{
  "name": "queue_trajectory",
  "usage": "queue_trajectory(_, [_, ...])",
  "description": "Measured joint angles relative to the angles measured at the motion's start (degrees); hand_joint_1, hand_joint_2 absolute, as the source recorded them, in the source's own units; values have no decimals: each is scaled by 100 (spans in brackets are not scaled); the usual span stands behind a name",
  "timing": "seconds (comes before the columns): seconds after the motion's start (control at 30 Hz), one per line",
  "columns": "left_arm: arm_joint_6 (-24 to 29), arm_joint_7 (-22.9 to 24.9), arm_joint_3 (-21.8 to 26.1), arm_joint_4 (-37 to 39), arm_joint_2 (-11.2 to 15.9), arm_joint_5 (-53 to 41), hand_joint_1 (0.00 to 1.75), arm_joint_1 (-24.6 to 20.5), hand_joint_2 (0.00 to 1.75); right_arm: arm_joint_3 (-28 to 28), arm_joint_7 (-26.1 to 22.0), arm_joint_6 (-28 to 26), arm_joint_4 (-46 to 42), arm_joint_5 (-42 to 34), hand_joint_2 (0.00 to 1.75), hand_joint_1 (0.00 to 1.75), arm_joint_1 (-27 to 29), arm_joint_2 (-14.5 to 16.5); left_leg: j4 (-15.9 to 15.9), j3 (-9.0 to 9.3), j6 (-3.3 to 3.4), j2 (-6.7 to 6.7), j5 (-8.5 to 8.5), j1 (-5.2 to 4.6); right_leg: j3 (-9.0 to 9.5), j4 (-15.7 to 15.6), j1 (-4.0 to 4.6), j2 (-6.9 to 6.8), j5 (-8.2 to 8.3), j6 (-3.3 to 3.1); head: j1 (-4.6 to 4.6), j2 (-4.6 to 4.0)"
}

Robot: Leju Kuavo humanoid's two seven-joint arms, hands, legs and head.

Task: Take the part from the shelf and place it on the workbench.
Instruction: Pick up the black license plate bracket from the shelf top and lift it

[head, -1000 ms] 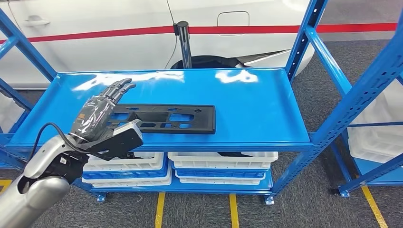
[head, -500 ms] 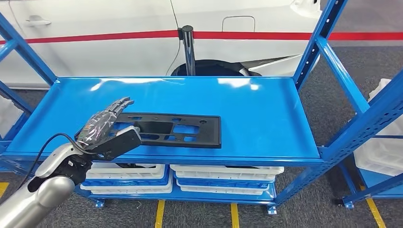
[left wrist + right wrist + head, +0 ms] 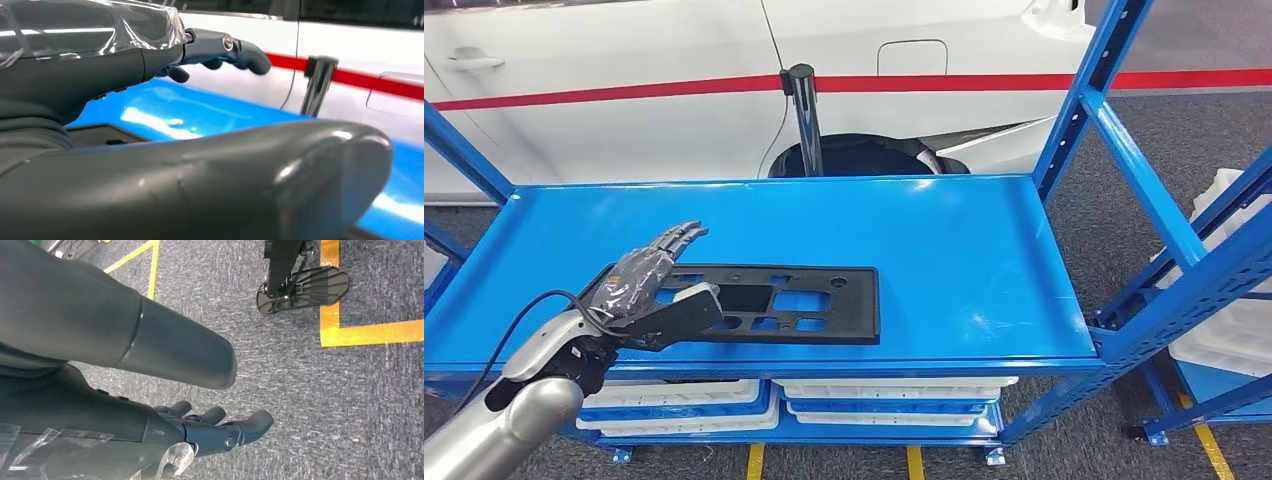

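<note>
The flat black plastic part [image 3: 769,303], a long rectangular panel pierced with cut-outs, lies on the glossy blue metal shelf [image 3: 964,250] toward its front lip, at about 7 o'clock from the shelf's middle. The left hand [image 3: 646,285] hovers over the panel's left end, fingers stretched out flat and apart toward 1 o'clock, thumb spread toward 3 o'clock, holding nothing; the left wrist view shows blue shelf between thumb and fingers. The right hand [image 3: 200,430] hangs over grey carpet, fingers loosely extended, holding nothing.

The likely trouble is the grasp itself. The panel is thin and sits flush on a slick surface, so fingers pressing down could push it along rather than get under it. Taken by one end only, the long panel would probably droop or twist, and its far end might drag on the shelf.

For room, the shelf is open from the panel's right end out to 3 o'clock and back toward 12 o'clock. The front lip is just beside the panel's near edge, so sliding it forward may offer an overhang to pinch. The blue perforated uprights [image 3: 1089,95] stand at the right corners, at 2 to 4 o'clock, and a swinging panel could strike them on the way out.
</note>
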Motion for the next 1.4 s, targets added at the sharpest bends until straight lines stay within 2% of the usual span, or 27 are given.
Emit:
queue_trajectory(0.07, [-66, -53, -60, 10, -17, -130, 0, -17, 87, -1, -16, 1, 1, 3, 0, 0, -10, -9, -18, 38, 62, -2, 45, 3, 23, -12, 2, -5, -49, 71, 2, 0])
queue_trajectory(0.13, [-157, -96, -122, 13, -47, -287, 0, -70, 175, -1, -42, 2, 2, 9, 0, 0, -17, -16, -56, 83, 125, 1, 42, 23, -64, 226, 13, -29, -205, 109, 8, 0])
queue_trajectory(0.17, [-200, -107, -158, 14, -69, -375, 0, -94, 175, 0, -54, 4, 3, 11, 0, 0, -19, -19, -68, 103, 156, 5, 33, 25, -222, 537, 16, -41, -353, 113, 13, 0])
queue_trajectory(0.23, [-290, -114, -250, 20, -122, -575, 0, -127, 175, 2, -71, 7, 5, 16, 0, 0, -18, -21, -70, 123, 212, 12, 1, -4, -692, 1338, 28, -49, -646, 108, 20, 0])
queue_trajectory(0.27, [-341, -114, -306, 25, -152, -692, 0, -135, 175, 2, -72, 7, 5, 22, 0, 0, -15, -21, -70, 132, 231, 12, -14, -20, -885, 1610, 31, -49, -685, 104, 21, 0])
queue_trajectory(0.3, [-384, -114, -362, 33, -181, -802, 0, -148, 175, 2, -73, 7, 6, 34, 0, 0, -11, -22, -69, 146, 243, 8, -29, -33, -980, 1669, 34, -49, -611, 98, 21, 0])
queue_trajectory(0.33, [-434, -114, -418, 41, -209, -913, 0, -168, 175, 1, -73, 7, 6, 47, 0, 0, -7, -22, -67, 168, 247, 0, -47, -41, -959, 1498, 37, -49, -429, 86, 22, 0])
queue_trajectory(0.4, [-528, -114, -513, 55, -263, -1093, 0, -206, 175, 1, -73, 7, 6, 70, 0, 0, -7, -22, -61, 228, 223, -13, -93, -53, -670, 711, 45, -50, 41, 52, 24, 0])
queue_trajectory(0.43, [-570, -114, -558, 62, -288, -1158, 0, -223, 175, 1, -73, 7, 6, 74, 0, 0, -11, -22, -55, 250, 201, -15, -118, -65, -530, 364, 49, -49, 208, 31, 25, 0])
queue_trajectory(0.47, [-598, -114, -601, 70, -310, -1202, 0, -237, 175, 1, -73, 7, 6, 78, 0, 0, -16, -21, -51, 263, 178, -15, -137, -73, -444, 148, 56, -47, 295, 12, 22, 0])
queue_trajectory(0.57, [-646, -119, -723, 108, -365, -1301, 0, -294, 175, 1, -73, 7, 6, 89, 0, 0, -30, -3, -52, 268, 111, -12, -164, -74, -409, 47, 72, -39, 329, -51, 14, 0])
queue_trajectory(0.63, [-701, -120, -787, 150, -392, -1365, 0, -322, 175, 1, -71, 5, 6, 120, 0, 0, -36, 18, 147, 181, 41, -6, -301, -54, -394, 26, 46, -43, 338, -100, 2, 0])
queue_trajectory(0.67, [-726, -119, -815, 178, -404, -1386, 0, -325, 175, 1, -68, 3, 6, 138, 0, 0, -39, 26, 420, 55, -2, -3, -448, -35, -388, 19, 31, -44, 339, -118, -6, 0])
queue_trajectory(0.73, [-743, -118, -872, 236, -439, -1410, 0, -318, 175, 1, -63, 1, 6, 168, 0, 0, -34, 26, 1227, -335, -78, -1, -792, 13, -386, 19, 17, -33, 330, -142, -19, 0])
queue_trajectory(0.77, [-744, -118, -903, 263, -459, -1422, 0, -310, 175, 0, -60, 1, 6, 176, 0, 0, -32, 26, 1543, -500, -106, -1, -881, 38, -384, 20, 10, -28, 325, -147, -20, 0])
queue_trajectory(0.8, [-744, -118, -932, 287, -474, -1434, 0, -303, 175, -1, -57, 1, 6, 183, 0, 0, -31, 26, 1670, -577, -129, 0, -872, 62, -376, 20, 0, -23, 317, -150, -21, 0])
queue_trajectory(0.83, [-743, -118, -958, 311, -485, -1448, 0, -298, 175, -1, -55, 1, 6, 185, 0, 0, -33, 26, 1558, -538, -147, 0, -757, 84, -362, 20, -9, -21, 309, -147, -22, 0])
queue_trajectory(0.87, [-743, -118, -984, 336, -490, -1459, 0, -298, 175, 0, -53, 2, 6, 185, 0, 0, -36, 29, 1231, -392, -154, 1, -564, 102, -344, 20, -18, -16, 300, -137, -23, 0])
queue_trajectory(0.93, [-741, -118, -1031, 377, -498, -1466, 0, -316, 175, 1, -50, 3, 6, 186, 0, 0, -31, 43, 373, 8, -125, 3, -194, 106, -314, 23, -21, -4, 274, -96, -27, 0])
queue_trajectory(0.97, [-739, -118, -1050, 393, -504, -1467, 0, -329, 175, 1, -49, 3, 6, 186, 0, 0, -28, 53, 86, 143, -101, 3, -102, 94, -309, 23, -18, -4, 265, -64, -27, 0])
queue_trajectory(1.0, [-735, -118, -1064, 409, -515, -1467, 0, -338, 175, 1, -47, 2, 6, 187, 0, 0, -25, 57, -75, 212, -94, 1, -66, 86, -315, 34, 3, -7, 240, -39, -27, 0])
queue_trajectory(1.13, [-720, -118, -1096, 461, -539, -1466, 0, -320, 175, 2, -37, 1, 8, 193, 0, 0, -22, 58, -120, 225, -119, -23, -67, 73, -294, 14, 14, -29, 236, -104, -14, 0])
queue_trajectory(1.27, [-591, -110, -1099, 488, -541, -1449, 0, -273, 175, 9, -30, 2, 8, 198, 0, 0, -21, 76, -118, 226, -87, -26, -77, 64, -260, -49, 9, -33, 260, -34, -7, 0])
queue_trajectory(1.4, [-101, -98, -1030, 493, -541, -1553, 0, -144, 175, 10, -29, 2, 8, 208, 0, 0, -19, 78, -116, 226, -77, -27, -80, 52, -255, -66, 9, -33, 264, 5, -8, 0])
